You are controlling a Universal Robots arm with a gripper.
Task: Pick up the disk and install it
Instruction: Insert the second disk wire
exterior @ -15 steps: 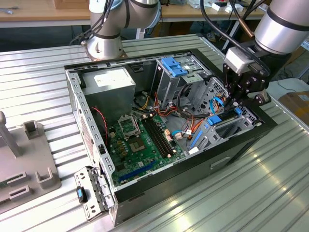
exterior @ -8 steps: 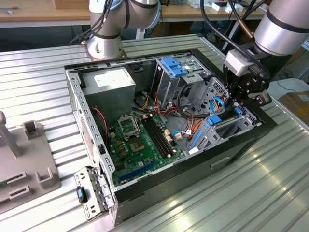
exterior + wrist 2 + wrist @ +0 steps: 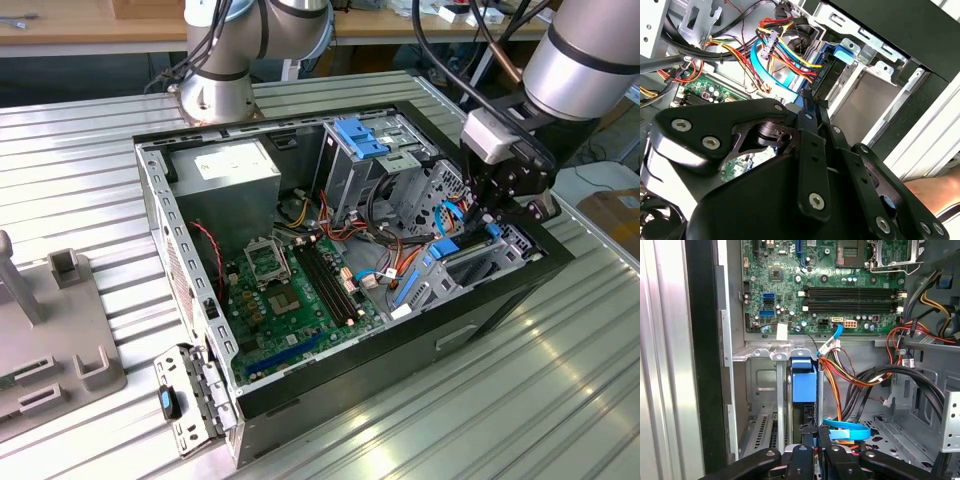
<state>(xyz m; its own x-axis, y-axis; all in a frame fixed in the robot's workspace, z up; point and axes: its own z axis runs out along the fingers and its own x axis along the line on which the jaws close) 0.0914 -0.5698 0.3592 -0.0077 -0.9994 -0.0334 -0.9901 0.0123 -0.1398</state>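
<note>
Claw: the gripper point(image 3: 497, 215) hangs inside the open case at the exterior view's right, near the front corner; in both wrist views its black fingers point(image 3: 812, 460) stand pressed close together, pinching the edge of the disk.
Disk: the disk point(image 3: 804, 387) stands on edge in the drive bay just ahead of the fingers, its blue tab toward the board; in the second wrist view its blue rail point(image 3: 832, 62) lies in the bay under the case's front wall, and the fingertips point(image 3: 810, 112) touch its near end.
Bay: a grey metal bay point(image 3: 865, 95) walls the disk on both sides; in the exterior view blue rails point(image 3: 440, 262) show below the gripper.
Cables: a flat blue cable point(image 3: 847, 430) curves just beside the fingers; red, yellow and orange wires point(image 3: 840, 375) run past the disk's side, and thick black cables point(image 3: 900, 377) loop further off.
Board: the green board point(image 3: 290, 300) covers part of the case floor, with black memory slots point(image 3: 852, 297) across it.
Case: the black case point(image 3: 500, 300) lies on its side, open upward, on a ribbed metal table point(image 3: 500, 400).
Cage: a grey cage with a blue top point(image 3: 362, 140) stands at the far side of the case.
Box: a grey box with a white label point(image 3: 225, 170) sits in the far corner.
Arm: the arm's silver base point(image 3: 215, 95) is bolted to the table behind the case.
</note>
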